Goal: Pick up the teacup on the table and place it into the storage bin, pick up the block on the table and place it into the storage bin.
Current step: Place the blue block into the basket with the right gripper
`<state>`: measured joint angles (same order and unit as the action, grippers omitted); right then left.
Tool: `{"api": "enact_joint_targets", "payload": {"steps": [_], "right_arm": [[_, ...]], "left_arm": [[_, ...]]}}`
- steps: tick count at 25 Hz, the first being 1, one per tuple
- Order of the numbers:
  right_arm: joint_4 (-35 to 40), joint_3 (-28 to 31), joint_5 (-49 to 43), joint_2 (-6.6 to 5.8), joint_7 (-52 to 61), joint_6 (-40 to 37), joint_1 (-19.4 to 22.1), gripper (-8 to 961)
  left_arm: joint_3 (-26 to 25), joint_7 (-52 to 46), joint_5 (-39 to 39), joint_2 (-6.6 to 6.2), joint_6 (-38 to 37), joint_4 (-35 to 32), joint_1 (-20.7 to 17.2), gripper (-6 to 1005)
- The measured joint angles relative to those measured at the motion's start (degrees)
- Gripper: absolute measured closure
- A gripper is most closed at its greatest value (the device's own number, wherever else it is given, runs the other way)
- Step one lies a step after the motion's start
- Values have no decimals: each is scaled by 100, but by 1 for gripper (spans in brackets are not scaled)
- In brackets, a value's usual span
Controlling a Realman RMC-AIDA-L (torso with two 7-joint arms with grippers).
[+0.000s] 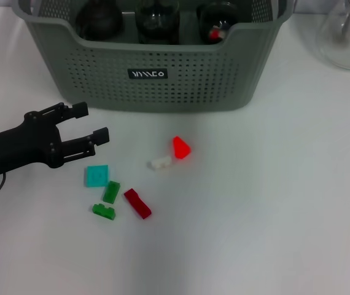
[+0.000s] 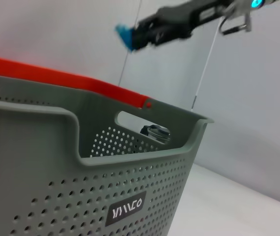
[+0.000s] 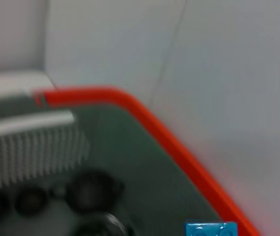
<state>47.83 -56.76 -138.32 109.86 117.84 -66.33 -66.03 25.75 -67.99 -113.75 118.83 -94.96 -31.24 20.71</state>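
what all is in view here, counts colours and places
bin: 1, grey-green, perforated, black label, far side of table
dark cups: 3, inside the bin
glass vessel: 1, clear, far right of the bin
cone block: 1, red, before the bin
white block: 1, touching the cone's left
cyan block: 1, near the left gripper
green blocks: 2, below the cyan one
dark red block: 1, right of the green pair
blue block: 1, over the bin
table: 1, white
left gripper: black, jaws open, low over table
right gripper: above bin, shut on blue block
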Motion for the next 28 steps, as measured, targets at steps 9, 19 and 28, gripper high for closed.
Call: {"api": "enact_joint_targets", "payload": {"steps": [9, 19, 28], "right_arm": [[-1332, -694, -1109, 458, -258, 1643, -379, 508], [-1671, -1133, -1630, 693, -230, 2323, -367, 503], [-1469, -1118, -1965, 801, -203, 2306, -319, 499]], "left_arm": [[-9, 75, 3, 0, 32, 30, 23, 171], [-27, 75, 3, 0, 44, 30, 21, 172], [-26, 76, 8, 0, 76, 30, 1, 172]]}}
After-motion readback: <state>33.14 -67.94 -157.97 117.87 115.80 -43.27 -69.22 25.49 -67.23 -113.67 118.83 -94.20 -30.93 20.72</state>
